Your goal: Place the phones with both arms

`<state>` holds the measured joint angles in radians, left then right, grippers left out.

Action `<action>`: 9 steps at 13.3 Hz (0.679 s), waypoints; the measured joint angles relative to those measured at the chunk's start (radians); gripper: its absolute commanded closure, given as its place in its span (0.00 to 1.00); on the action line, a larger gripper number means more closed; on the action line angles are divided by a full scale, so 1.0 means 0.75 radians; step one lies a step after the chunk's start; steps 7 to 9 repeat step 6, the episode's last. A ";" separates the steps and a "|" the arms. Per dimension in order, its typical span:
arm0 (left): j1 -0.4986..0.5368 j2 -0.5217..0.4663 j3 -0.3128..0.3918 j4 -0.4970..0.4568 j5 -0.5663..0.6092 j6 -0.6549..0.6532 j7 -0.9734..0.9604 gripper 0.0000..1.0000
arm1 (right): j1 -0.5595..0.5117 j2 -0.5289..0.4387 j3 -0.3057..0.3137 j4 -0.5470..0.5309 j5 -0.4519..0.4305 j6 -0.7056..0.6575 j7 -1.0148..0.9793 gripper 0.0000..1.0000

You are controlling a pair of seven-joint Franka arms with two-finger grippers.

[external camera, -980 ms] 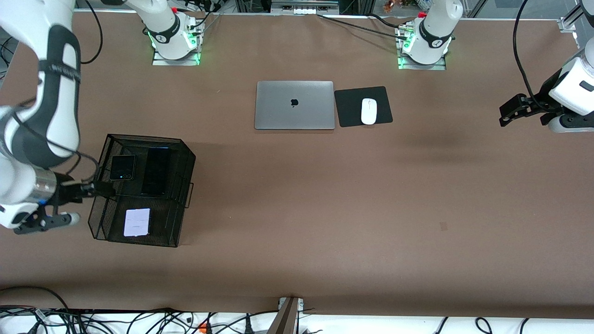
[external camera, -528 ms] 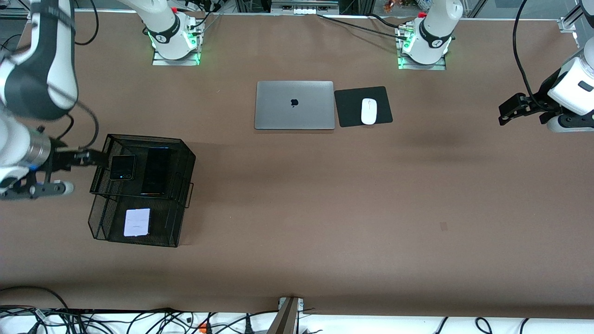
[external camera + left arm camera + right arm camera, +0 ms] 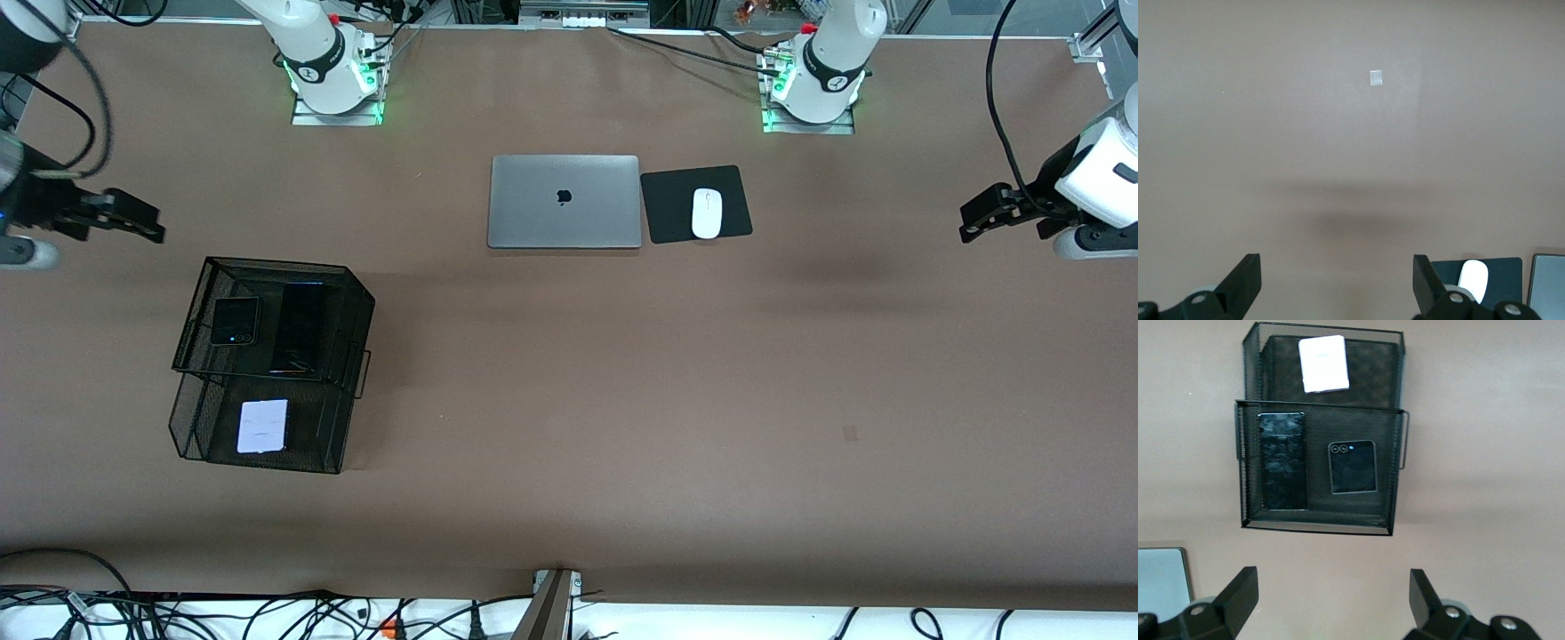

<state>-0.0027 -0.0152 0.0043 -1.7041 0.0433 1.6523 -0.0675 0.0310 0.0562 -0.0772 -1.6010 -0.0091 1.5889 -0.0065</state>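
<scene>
All three phones lie in the black wire basket (image 3: 356,311): small black phone (image 3: 235,321), long black phone (image 3: 298,328), and lavender-white phone (image 3: 262,426) on the lower shelf. Right gripper (image 3: 133,220) and left gripper (image 3: 982,216) hang spread wide, empty. A low swing could bump the basket.

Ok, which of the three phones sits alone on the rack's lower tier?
The small squarish lavender-white phone; the black slab and the green-dotted black one share the upper tier.

Robotics laboratory. Two arm bases (image 3: 333,76) (image 3: 813,84) with green status lights are bolted to a brown-covered counter (image 3: 622,373). Loose cables (image 3: 267,613) run along the counter edge nearest the front camera. Aluminium framing (image 3: 582,11) stands beside the bases.
</scene>
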 measured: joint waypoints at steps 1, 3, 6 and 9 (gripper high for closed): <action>-0.001 0.008 -0.005 0.007 0.000 0.000 0.000 0.00 | -0.019 -0.001 0.010 0.000 0.000 -0.006 0.000 0.00; -0.001 0.016 -0.007 0.028 0.000 0.004 0.000 0.00 | -0.023 0.000 0.019 -0.004 0.000 -0.007 0.000 0.00; -0.001 0.026 -0.007 0.040 0.000 0.004 0.000 0.00 | -0.023 0.001 0.028 -0.005 0.000 -0.007 0.002 0.00; -0.001 0.026 -0.007 0.040 0.000 0.004 0.000 0.00 | -0.023 0.001 0.028 -0.005 0.000 -0.007 0.002 0.00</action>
